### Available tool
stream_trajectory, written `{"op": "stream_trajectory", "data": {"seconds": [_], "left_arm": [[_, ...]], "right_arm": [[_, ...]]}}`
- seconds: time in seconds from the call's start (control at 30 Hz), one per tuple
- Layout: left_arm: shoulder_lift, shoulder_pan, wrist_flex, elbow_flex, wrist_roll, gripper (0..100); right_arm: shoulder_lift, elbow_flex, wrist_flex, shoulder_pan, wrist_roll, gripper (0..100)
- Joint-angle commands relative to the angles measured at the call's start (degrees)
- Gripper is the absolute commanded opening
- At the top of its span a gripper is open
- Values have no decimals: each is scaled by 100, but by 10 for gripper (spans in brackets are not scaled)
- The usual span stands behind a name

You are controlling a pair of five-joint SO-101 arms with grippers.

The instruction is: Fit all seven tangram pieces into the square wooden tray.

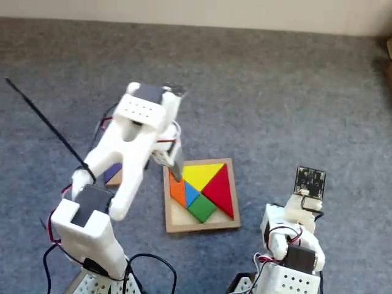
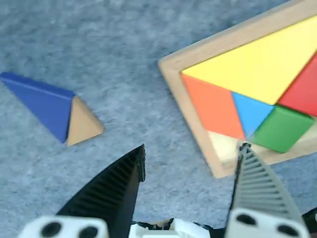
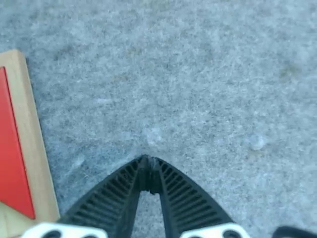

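Grey carpet (image 1: 275,92) is carrying the tray (image 1: 199,228) at centre, holding five coloured pieces (image 1: 205,174); a dark blue piece (image 2: 39,99) is lying left of it. Left gripper (image 2: 192,148) is hovering open; right gripper (image 3: 149,161) is sitting closed.

Wooden tray (image 1: 202,227) holds five coloured pieces (image 1: 219,191); blue piece (image 2: 42,101), tan triangle (image 2: 81,124) touching, outside

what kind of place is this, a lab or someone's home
Most likely a robot test rig, in a lab or in a hobby room; I cannot tell which. The left arm and right arm are small, with loose wiring, on a grey carpet-like surface beside a wooden tray of tangram pieces.
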Motion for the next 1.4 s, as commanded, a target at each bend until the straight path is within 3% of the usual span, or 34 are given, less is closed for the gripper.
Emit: {"op": "stream_trajectory", "data": {"seconds": [0.0,0.27,0.43,0.8,1.37], "left_arm": [[-391,-418,185,-251,-316,277],[-382,-1349,132,488,-1055,277],[-338,-1815,-818,1270,-1415,277],[-215,-1859,-2840,2369,-1521,277],[910,-1833,-1530,497,-1521,207]], "right_arm": [[-101,637,-22,66,70,5],[-101,637,-22,66,70,5],[-101,637,-22,66,70,5],[-101,637,-22,66,70,5],[-101,637,-22,66,70,5]]}}
